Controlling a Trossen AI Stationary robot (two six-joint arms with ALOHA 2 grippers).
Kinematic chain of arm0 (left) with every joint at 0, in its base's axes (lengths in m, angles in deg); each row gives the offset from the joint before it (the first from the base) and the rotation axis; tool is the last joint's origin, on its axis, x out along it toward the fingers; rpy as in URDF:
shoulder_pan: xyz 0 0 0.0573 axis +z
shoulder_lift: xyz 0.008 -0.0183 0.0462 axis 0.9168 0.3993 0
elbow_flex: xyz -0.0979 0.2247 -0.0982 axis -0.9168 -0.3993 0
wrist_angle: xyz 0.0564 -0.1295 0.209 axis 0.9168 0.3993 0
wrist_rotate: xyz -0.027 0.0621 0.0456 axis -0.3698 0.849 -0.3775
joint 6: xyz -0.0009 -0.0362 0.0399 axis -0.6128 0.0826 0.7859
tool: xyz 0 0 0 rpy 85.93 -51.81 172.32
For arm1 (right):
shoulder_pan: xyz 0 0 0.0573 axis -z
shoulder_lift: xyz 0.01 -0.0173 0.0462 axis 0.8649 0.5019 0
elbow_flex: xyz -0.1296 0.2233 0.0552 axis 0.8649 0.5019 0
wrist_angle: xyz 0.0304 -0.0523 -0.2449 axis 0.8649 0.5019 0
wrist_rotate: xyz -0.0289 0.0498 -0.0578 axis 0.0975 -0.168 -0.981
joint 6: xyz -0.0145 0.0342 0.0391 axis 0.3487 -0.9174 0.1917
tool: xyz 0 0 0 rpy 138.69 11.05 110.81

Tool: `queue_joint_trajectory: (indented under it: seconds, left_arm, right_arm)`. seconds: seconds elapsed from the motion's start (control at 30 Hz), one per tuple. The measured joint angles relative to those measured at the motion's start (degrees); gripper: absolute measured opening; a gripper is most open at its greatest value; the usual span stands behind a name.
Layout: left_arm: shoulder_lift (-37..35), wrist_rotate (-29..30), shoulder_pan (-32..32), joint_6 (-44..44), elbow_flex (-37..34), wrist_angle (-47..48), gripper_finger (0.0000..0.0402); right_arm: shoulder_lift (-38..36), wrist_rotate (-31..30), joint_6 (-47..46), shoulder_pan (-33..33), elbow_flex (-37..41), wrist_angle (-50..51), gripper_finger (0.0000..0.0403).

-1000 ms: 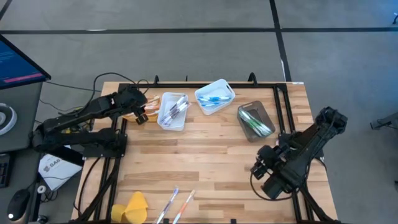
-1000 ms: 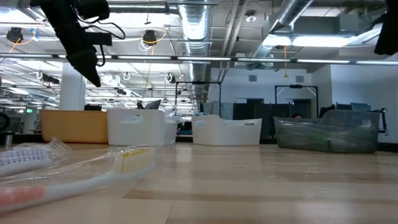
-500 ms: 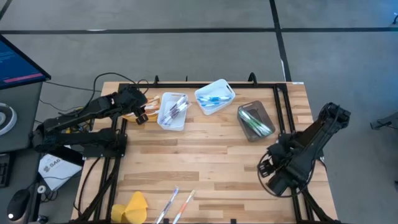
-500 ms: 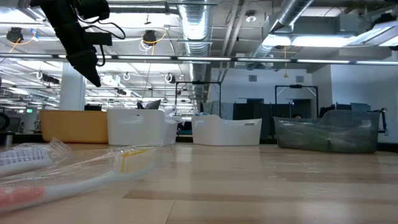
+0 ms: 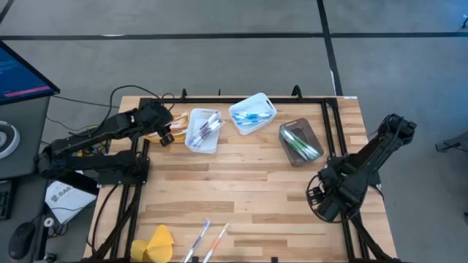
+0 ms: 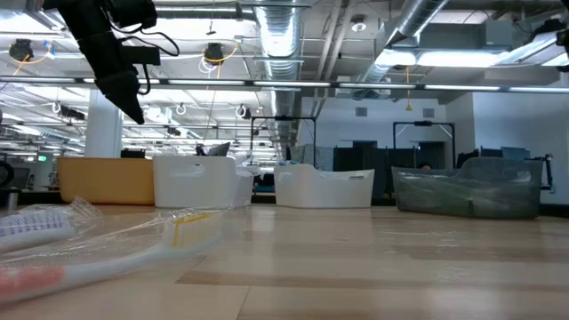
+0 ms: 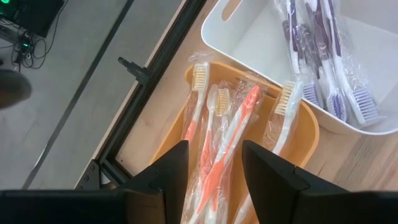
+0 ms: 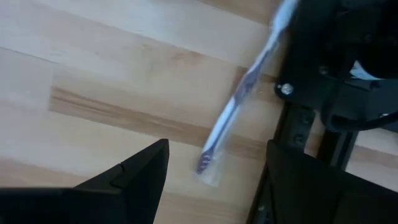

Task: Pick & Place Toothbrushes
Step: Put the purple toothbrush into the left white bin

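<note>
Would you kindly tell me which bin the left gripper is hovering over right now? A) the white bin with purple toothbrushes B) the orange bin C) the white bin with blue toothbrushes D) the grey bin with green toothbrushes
B: the left wrist view shows the left gripper open directly above the orange bin, which holds wrapped orange and white toothbrushes.

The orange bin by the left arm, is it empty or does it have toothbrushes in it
Not empty. The left wrist view shows the orange bin holding several wrapped toothbrushes with orange and white handles, bristle heads pointing away from the camera.
</note>
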Motion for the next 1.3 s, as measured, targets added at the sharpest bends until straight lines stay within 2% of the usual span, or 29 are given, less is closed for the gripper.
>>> queue_joint_trajectory:
  seconds: [0.53,0.8,1.3]
  left_arm:
    - [0.0,-0.02,0.0,-0.17,0.0,0.02,0.0142]
    - [0.0,-0.02,0.0,-0.19,0.0,0.02,0.0142]
    - [0.0,-0.02,0.0,-0.2,0.0,0.02,0.0142]
  right_arm:
    - [0.01,0.79,-0.48,-0.04,1.92,-0.22,0.0265]
    - [-1.19,0.95,0.13,-0.04,9.38,-7.51,0.0265]
    - [-2.64,2.67,-1.03,0.11,17.32,-20.79,0.0265]
